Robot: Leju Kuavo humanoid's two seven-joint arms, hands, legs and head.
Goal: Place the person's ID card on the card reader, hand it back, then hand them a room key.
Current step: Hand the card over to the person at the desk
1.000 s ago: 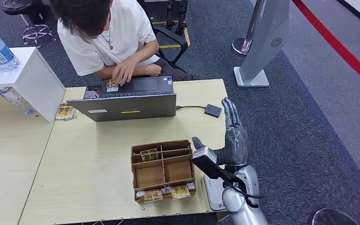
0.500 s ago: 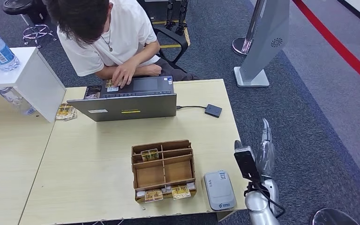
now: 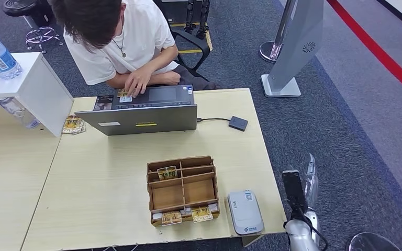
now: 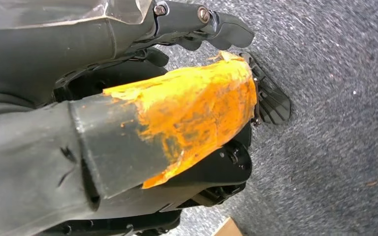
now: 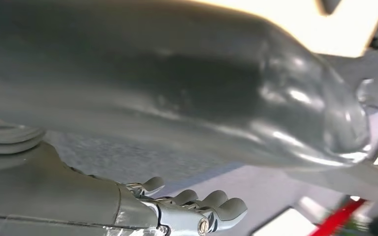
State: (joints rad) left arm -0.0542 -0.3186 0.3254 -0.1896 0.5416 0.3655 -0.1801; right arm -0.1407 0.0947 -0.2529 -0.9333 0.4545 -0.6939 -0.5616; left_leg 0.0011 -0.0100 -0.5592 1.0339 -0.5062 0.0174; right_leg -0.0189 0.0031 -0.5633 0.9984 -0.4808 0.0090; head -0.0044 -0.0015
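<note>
Pale wooden table (image 3: 110,172), person (image 3: 118,39) at an open laptop (image 3: 141,112) fingering an ID card (image 3: 125,97) on its keyboard, brown divided card box (image 3: 181,189), grey card reader (image 3: 245,211) beside it, right hand (image 3: 310,180) edge-on off the table's right side, empty, fingers open in wrist view, left hand (image 4: 204,22) fingers open above carpet

My head camera sits high and looks forward and down on the desk (image 3: 110,172), with the grey carpet (image 3: 356,130) at the right. My left wrist camera hangs very close behind its robot hand (image 4: 202,22) and faces down to the same carpet (image 4: 334,123). My right wrist camera is also very near its robot hand (image 5: 197,209), looking along the floor.
</note>
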